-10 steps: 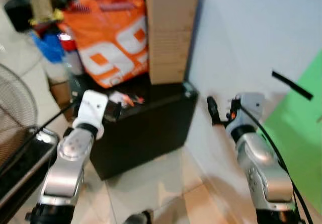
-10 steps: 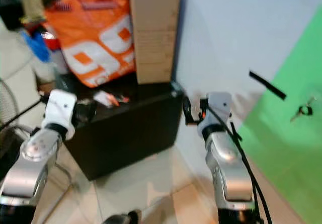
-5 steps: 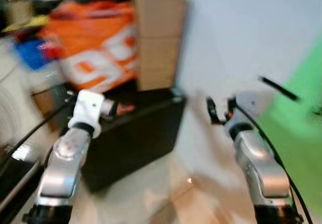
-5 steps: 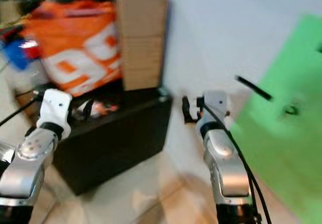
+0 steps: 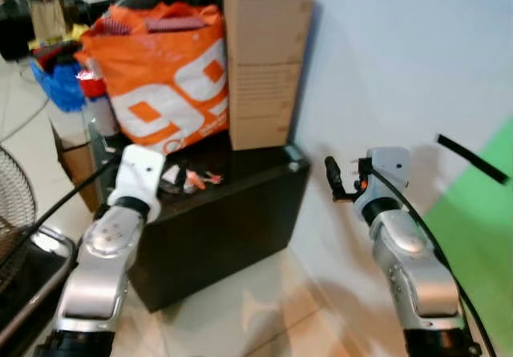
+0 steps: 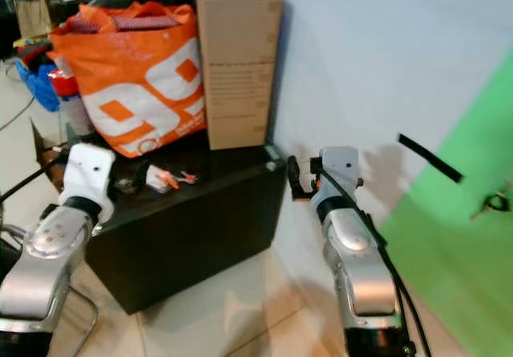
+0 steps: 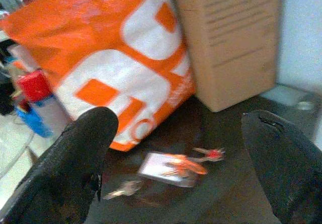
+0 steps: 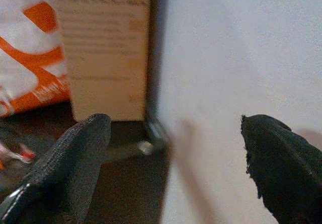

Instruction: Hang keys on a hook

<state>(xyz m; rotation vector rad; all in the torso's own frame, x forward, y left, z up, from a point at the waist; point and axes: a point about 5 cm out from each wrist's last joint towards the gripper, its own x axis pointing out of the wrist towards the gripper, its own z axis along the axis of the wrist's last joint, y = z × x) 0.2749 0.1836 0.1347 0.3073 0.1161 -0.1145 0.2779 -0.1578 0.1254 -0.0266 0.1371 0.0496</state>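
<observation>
A low black cabinet (image 5: 224, 221) stands with its right end against a pale wall (image 5: 385, 60), and pale tiled floor (image 6: 232, 309) lies open in front of it between the two arms. At the back edge of the cabinet top a glossy orange-and-white bag (image 5: 164, 76) leans beside a tall plain cardboard box (image 5: 264, 64) set in the back right corner next to the wall. Near the front left edge of the top lie small items: a white card with orange marks (image 7: 171, 167) and a dull little metal piece (image 7: 123, 189), too blurred to identify. A bunch of keys (image 6: 490, 204) hangs on a bright green panel (image 6: 457, 253) far to the right, below a dark strip (image 6: 429, 158) on the wall. The left gripper (image 7: 176, 148) is raised over the front left corner of the cabinet, its two rough black fingers (image 7: 75, 163) spread wide and empty. The right gripper (image 8: 171, 148) is lifted beside the cabinet's right end, close to the wall, fingers (image 8: 70, 163) likewise wide apart and holding nothing. Both silver forearms angle up from below.
</observation>
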